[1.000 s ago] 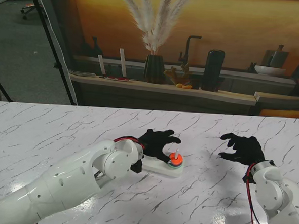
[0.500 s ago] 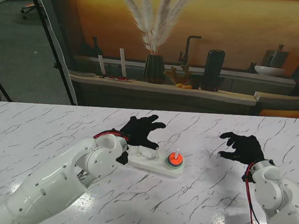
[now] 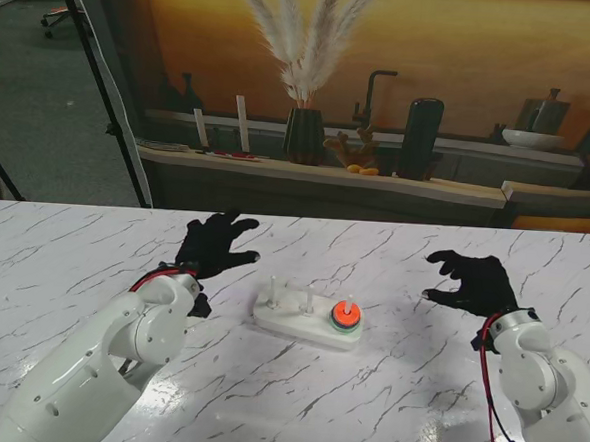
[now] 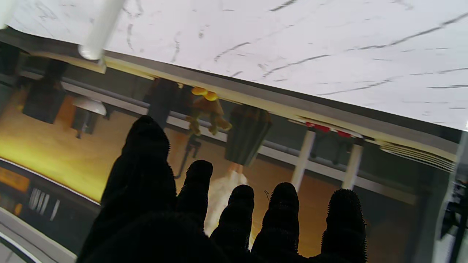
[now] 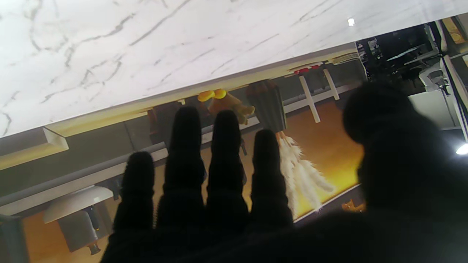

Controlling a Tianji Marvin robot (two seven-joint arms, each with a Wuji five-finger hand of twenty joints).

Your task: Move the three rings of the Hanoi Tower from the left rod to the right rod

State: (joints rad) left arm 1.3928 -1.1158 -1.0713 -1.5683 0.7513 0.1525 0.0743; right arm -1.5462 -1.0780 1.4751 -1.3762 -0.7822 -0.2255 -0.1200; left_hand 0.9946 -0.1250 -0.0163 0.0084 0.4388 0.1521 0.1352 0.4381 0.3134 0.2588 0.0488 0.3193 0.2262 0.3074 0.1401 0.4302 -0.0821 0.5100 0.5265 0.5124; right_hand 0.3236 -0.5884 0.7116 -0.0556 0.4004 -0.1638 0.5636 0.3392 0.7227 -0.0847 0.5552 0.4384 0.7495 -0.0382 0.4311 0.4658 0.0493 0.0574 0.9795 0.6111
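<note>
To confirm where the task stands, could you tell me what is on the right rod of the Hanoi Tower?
The right rod carries a stack of rings: orange on top, a darker one under it. Whether a third lies beneath is too small to tell. The other two rods are bare.

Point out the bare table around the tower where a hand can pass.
Bare marble lies between the tower base and the right hand, and nearer to me. It is tighter between the left hand and the base.
</note>
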